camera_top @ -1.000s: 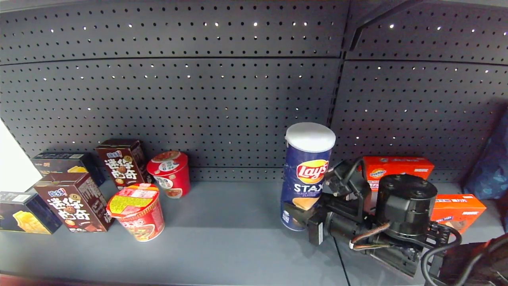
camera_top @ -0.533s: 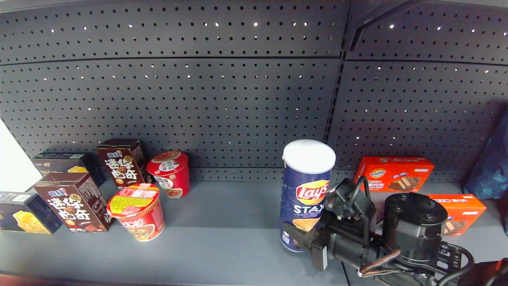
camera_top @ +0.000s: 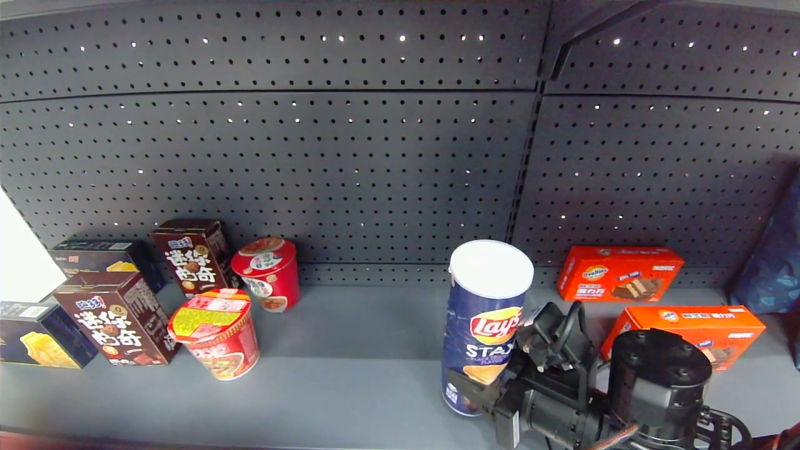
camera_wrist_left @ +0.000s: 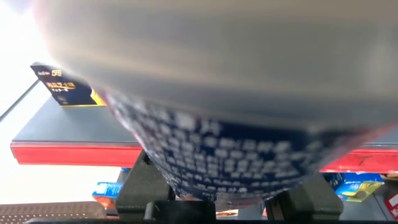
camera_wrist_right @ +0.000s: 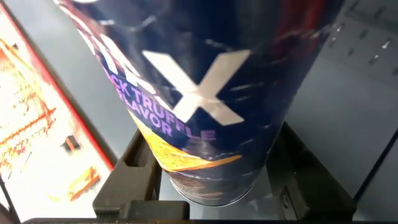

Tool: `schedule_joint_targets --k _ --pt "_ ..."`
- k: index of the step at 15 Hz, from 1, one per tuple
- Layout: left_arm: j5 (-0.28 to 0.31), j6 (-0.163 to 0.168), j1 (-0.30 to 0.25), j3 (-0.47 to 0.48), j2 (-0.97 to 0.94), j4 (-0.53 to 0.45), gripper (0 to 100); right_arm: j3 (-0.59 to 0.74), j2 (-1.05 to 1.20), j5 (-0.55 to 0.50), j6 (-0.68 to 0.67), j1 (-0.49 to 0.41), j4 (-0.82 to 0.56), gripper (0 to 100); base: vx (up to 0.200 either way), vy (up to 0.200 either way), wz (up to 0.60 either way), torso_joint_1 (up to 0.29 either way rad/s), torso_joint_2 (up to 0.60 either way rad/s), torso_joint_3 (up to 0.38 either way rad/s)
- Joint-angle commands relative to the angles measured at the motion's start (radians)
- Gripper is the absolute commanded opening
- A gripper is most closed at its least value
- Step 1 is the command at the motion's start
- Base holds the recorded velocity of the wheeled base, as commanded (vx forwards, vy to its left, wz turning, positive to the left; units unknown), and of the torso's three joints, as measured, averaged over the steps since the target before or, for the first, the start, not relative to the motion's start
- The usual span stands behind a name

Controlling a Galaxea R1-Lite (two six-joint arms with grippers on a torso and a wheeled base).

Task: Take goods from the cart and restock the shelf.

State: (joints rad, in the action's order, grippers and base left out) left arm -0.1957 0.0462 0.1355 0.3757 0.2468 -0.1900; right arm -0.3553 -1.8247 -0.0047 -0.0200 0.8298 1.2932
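Left gripper (camera_wrist_left: 221, 199) clamped on a blue printed can (camera_wrist_left: 230, 155), fingers (camera_wrist_left: 140, 190) pressed against either side of its body. At the shelf's (camera_top: 350, 350) left end: dark boxes (camera_top: 119, 315), then two red noodle cups (camera_top: 215, 334) just beside. Right of centre, near the front: chips can (camera_top: 484, 312) upright, gripped low by the right gripper (camera_top: 478, 384), fingers (camera_wrist_right: 130, 171) tight on opposite sides by the base. Cannot tell whether the base touches the shelf. Farther right and back: two orange boxes (camera_top: 619, 272).

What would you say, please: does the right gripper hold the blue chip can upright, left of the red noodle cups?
Not left: the head view shows the right gripper holding the blue chip can upright, right of the red noodle cups.
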Motion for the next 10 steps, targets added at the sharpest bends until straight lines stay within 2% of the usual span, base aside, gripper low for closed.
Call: schedule_joint_targets --k 1,7,10 --pt "-0.001 0.0 0.001 0.006 0.002 0.001 0 0.035 -0.021 0.0 0.0 0.012 0.005 0 0.0 0.0 0.0 0.0 0.0 0.0" --pt "-0.001 0.0 0.001 0.006 0.002 0.0 0 0.039 -0.111 -0.005 0.0 0.017 0.109 0 0.0 0.0 0.0 0.0 0.0 0.0" --pt "-0.001 -0.002 0.001 0.002 -0.001 -0.002 0 0.026 -0.134 -0.005 0.0 0.015 0.11 0 0.0 0.0 0.0 0.0 0.0 0.0"
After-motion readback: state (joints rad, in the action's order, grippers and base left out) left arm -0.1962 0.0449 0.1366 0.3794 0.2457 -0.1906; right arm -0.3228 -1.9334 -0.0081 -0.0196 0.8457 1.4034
